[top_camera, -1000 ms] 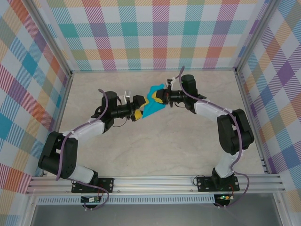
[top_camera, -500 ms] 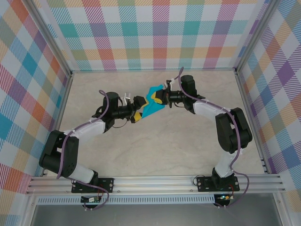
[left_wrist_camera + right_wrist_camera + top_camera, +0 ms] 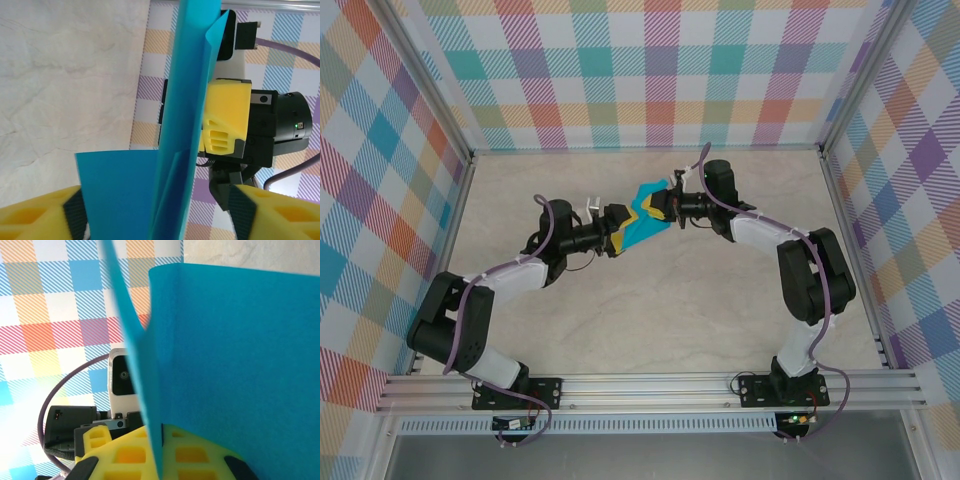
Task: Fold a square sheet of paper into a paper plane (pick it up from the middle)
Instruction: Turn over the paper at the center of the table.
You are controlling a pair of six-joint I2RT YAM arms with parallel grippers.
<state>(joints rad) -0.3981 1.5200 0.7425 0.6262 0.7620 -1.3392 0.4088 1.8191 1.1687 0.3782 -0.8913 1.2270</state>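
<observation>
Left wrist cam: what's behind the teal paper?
The right gripper, shut on the teal paper: one yellow finger shows at the sheet's right side, black wrist body beyond, plaid wall further back. Its other finger is covered by the sheet.

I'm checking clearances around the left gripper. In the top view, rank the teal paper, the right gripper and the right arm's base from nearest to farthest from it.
1. teal paper, at the left gripper, between its open fingers.
2. right gripper, shut on the paper's other end, up-right.
3. right arm's base, bottom right, at the near edge.
</observation>
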